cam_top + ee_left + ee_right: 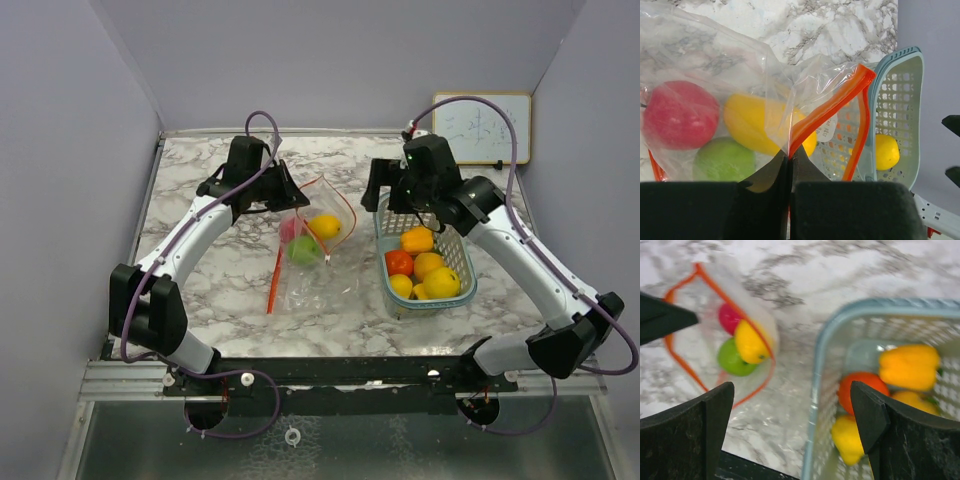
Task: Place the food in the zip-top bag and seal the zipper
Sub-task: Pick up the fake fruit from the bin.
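On veined marble [215, 300], the left pincer [791, 161] pinches a clear bag [715, 57]; right pincer [791, 392] gapes.

Glossy fruits [325, 225], clear crinkled plastic bag [300, 275], marble-patterned tabletop [240, 312].

The top camera is looking down from above and behind the arm bases [190, 360], standing well back and taking in the whole marble table [200, 290]; the left wrist camera is sitting very close behind its own fingers [690, 210], facing slantingly down across the table at the bag [740, 65], with the basket [897, 95] just beyond; the right wrist camera is hanging above the table, facing steeply down between its fingers [680, 440]; all three views are sharing the bag and the basket, each showing fruit [437, 275] in both.
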You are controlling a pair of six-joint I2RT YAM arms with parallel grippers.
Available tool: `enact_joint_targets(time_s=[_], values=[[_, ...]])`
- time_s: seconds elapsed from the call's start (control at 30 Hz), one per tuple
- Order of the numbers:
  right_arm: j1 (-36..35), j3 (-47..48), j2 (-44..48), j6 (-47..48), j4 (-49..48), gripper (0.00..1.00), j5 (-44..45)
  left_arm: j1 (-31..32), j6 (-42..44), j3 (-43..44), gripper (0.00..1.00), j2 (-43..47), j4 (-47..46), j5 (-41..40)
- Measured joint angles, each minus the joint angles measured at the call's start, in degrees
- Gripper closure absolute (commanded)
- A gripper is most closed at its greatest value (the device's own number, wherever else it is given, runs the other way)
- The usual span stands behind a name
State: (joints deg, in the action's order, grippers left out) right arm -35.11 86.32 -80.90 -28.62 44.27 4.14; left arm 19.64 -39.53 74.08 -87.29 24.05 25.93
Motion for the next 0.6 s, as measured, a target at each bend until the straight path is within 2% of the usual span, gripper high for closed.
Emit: enact_joint_targets(time_s=[0.1,0.3,0.47,0.6], values=[[1.09,-0.50,2.14,-3.89,8.70,0.00,8.04,0.00,0.02,-0.09,1.00,0.07,-0.04,0.15],[3.06,-8.07,2.56,-9.03,16.44,0.00,14.73,0.00,0.04,-0.68,1.00,0.09,-0.28,0.94],[4.24,-12.79,-0.11,-10.32,16.68,0.00,16.26,0.00,0.35,-0.68,1.00,0.09,-0.46,1.64],[6.60,-14.73,-3.17,-9.84,13.05,0.00,16.90,0.00,0.55,-0.68,1.00,0.09,-0.44,1.79]])
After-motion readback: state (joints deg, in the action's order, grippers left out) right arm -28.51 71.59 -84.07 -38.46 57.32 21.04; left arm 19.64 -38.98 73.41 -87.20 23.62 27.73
